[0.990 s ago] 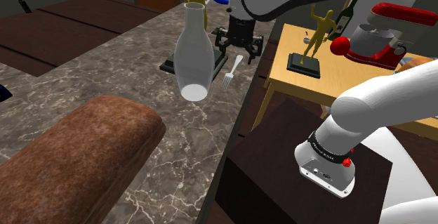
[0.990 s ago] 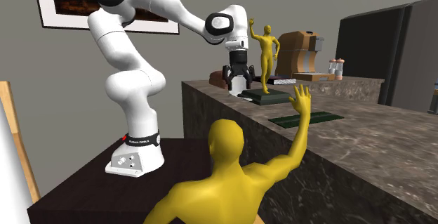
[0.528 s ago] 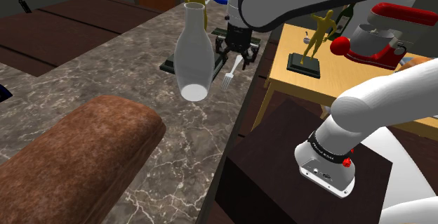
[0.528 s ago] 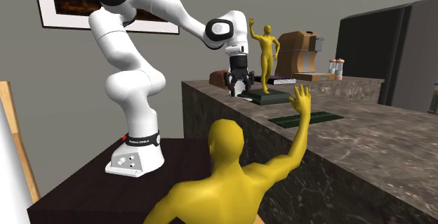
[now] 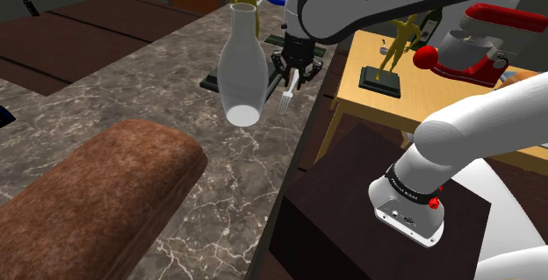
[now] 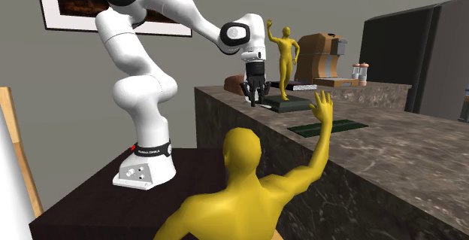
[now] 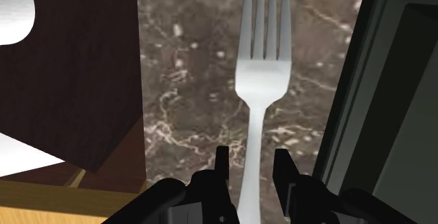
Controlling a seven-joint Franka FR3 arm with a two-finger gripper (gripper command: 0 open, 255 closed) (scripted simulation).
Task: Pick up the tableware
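The fork (image 7: pixel 262 68) was plain pale grey metal with four tines and a slim handle. It lay flat on the dark veined marble table (image 7: pixel 189 82), close to the table's edge. Its tines pointed away from the claw (image 7: pixel 253 165). The claw hung low over the handle end, its two black fingers (image 7: pixel 222 161) parted a little. The handle ran between them with a sliver of marble showing on each side, so they gripped nothing.

In the shoulder view the fork (image 5: pixel 287 98) showed just below the claw (image 5: pixel 294 69), near the table's (image 5: pixel 132 85) right-hand edge.

Just beside the fork on one side lay a dark slab (image 7: pixel 400 82) with a raised rim. In the second exterior view this slab (image 6: pixel 289 104) carried a golden figurine (image 6: pixel 284 50) with one arm raised. On the fork's other side the table ended. A white narrow-necked vase (image 5: pixel 241 68) rose near the fork, to its left in the shoulder view. A brown loaf-shaped mass (image 5: pixel 97 199) lay well apart at the near end of the table. Beyond the edge a wooden side table (image 5: pixel 369 103) held another golden figurine (image 5: pixel 400 41) and a red stand mixer (image 5: pixel 470 46).
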